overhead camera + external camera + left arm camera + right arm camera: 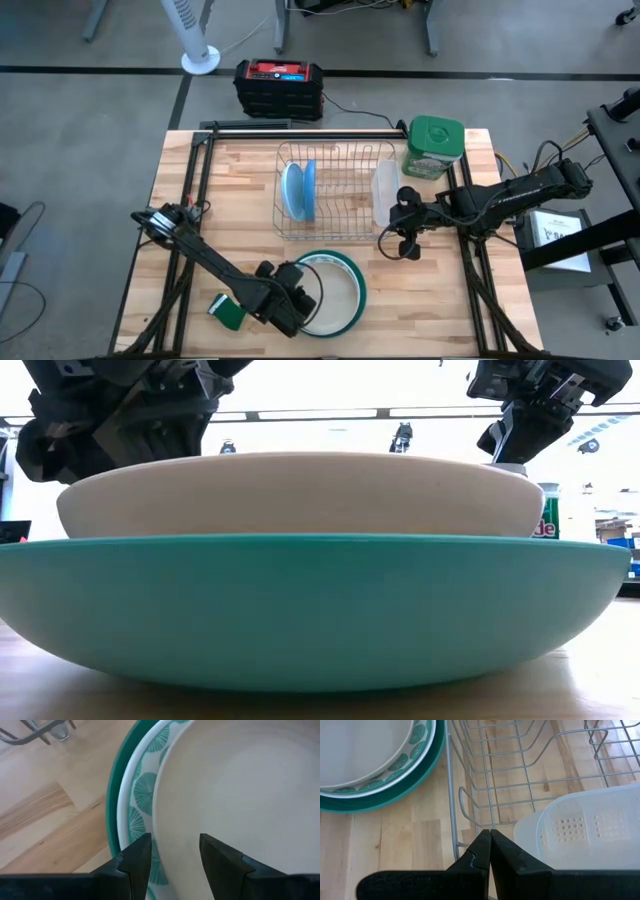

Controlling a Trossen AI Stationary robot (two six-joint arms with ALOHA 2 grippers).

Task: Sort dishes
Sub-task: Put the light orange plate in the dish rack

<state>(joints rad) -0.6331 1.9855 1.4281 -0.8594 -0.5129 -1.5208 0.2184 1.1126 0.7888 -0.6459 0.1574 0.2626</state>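
Here, left hand (171, 857) — part-open — straddles white plate (240, 795) rim; right hand (490, 851) closed.

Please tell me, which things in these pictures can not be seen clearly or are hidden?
- Low view: the teal-rimmed plate and white plate fill the frame, hiding the dish rack and most of the green-lidded container.
- High view: the left gripper covers the plates' left edge; whether its fingers touch the white plate is unclear.
- High view: the blue plates in the dish rack stand edge-on, so their number is uncertain.

Even bright overhead light, blown-out ceiling glare at table level, soft shadows
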